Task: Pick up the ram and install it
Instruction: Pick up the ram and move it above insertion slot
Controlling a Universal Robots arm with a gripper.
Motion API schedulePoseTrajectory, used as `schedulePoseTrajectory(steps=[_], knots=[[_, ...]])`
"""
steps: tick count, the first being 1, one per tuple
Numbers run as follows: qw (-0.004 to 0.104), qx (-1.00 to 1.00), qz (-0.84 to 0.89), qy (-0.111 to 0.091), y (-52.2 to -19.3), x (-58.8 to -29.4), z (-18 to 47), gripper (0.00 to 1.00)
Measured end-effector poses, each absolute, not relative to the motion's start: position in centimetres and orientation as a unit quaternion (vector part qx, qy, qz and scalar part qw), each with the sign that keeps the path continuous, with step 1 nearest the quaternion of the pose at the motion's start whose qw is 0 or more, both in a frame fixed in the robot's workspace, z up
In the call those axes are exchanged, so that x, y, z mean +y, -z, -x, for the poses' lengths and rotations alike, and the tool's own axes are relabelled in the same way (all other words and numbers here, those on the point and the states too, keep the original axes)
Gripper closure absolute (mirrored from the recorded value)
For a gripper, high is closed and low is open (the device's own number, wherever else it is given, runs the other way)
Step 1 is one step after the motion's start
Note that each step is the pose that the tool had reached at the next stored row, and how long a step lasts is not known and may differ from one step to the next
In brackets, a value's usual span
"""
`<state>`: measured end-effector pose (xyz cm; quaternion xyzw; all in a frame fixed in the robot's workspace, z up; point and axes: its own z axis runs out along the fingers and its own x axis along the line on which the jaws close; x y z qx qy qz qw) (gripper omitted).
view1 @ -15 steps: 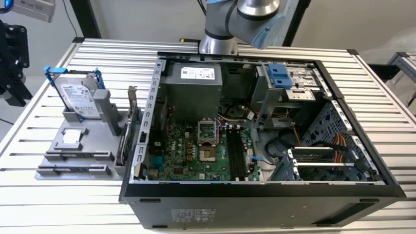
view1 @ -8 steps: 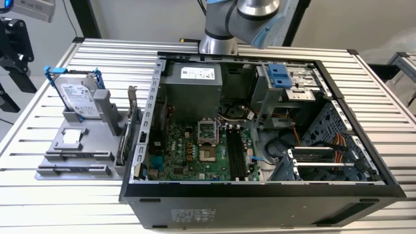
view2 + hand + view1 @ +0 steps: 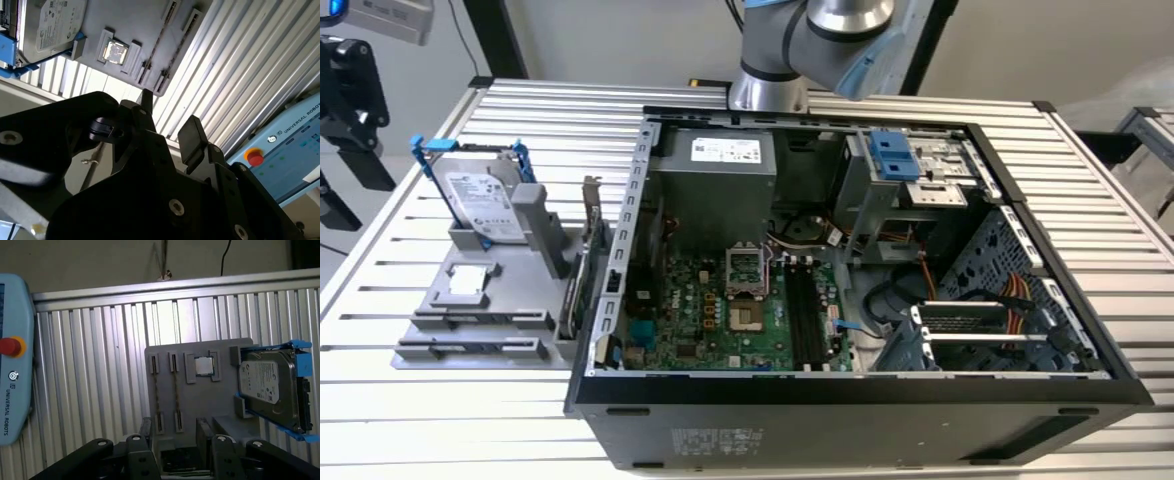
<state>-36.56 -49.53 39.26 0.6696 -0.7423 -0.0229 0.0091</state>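
Note:
Two thin dark strips, the ram (image 3: 155,390), stand on edge in slotted holders of a grey fixture (image 3: 200,405). In the second wrist view the ram (image 3: 159,40) runs across the fixture (image 3: 125,20). In the exterior view the ram (image 3: 470,322) sits at the fixture's near end, left of the open computer case (image 3: 627,300). My gripper (image 3: 174,435) hangs well above the fixture, open, with nothing between its black fingers (image 3: 192,132). The motherboard (image 3: 720,310) lies inside the case with long dark memory slots (image 3: 803,315).
A silver hard drive with blue rails (image 3: 483,200) and a square chip (image 3: 203,366) also sit on the fixture. A card (image 3: 594,240) stands between the fixture and the case. A teach pendant (image 3: 12,365) lies on the ribbed aluminium table (image 3: 90,370).

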Motion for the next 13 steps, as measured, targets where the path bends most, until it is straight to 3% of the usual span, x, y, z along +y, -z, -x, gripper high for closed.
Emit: schedulePoseTrajectory(steps=[13], knots=[[0.009,-0.72,-0.693,0.022,-39.1,-49.53,36.55,0.0]])
